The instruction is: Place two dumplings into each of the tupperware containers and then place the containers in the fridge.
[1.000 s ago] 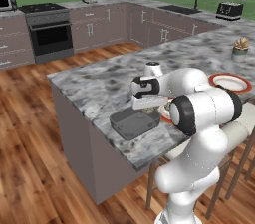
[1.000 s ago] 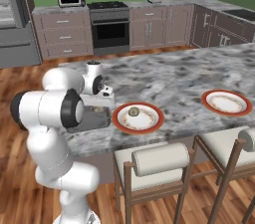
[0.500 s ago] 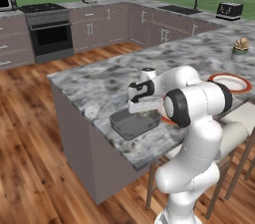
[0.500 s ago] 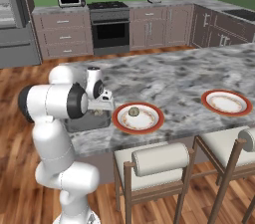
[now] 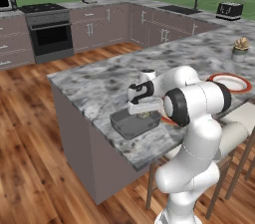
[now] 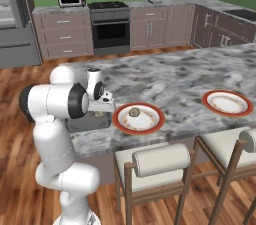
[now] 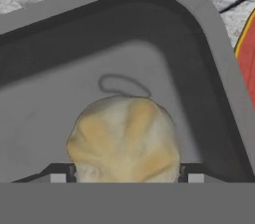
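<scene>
dumpling between gripper jaws, over container.

Light is even and fairly bright in both base views, with no single source to be seen and no hard glare on the marble counter. Shadows are soft: a dim patch lies under the counter's overhang and a faint one under the stools. The rendering is coarse, so edges look slightly jagged and small things are blurred. The hand view is soft and enlarged; the dumpling fills its lower middle with smeared texture, and a thin dark ring on the tupperware container floor above it is perhaps a contact shadow. No bending shows at the edges.
</scene>
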You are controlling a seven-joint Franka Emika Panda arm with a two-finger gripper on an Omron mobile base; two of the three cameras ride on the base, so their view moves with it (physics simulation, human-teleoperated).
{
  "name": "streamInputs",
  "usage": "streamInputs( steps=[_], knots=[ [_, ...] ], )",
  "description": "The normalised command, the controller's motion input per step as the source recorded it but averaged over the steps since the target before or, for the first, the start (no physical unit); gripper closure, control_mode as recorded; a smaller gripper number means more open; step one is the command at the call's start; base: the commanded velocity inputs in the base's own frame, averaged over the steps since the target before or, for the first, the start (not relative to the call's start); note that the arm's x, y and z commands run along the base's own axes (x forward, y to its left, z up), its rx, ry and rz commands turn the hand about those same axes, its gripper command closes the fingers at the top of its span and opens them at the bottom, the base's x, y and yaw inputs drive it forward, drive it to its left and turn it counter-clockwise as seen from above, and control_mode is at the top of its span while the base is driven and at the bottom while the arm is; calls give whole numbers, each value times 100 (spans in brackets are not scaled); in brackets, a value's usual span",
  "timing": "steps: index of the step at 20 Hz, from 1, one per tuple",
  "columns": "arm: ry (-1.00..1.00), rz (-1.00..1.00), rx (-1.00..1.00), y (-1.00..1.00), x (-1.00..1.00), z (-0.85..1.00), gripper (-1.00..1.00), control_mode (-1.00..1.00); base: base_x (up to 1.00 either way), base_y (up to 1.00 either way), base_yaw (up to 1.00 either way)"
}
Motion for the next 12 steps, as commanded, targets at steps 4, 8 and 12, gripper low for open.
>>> streamInputs(
  steps=[4,8,12],
  knots=[
    [3,0,0,0,0,33,-100,-100,0,0,0],
    [2,0,0,-3,0,47,-100,-100,0,0,0],
    [5,-9,0,-52,1,56,-100,-100,0,0,0]
  ],
)
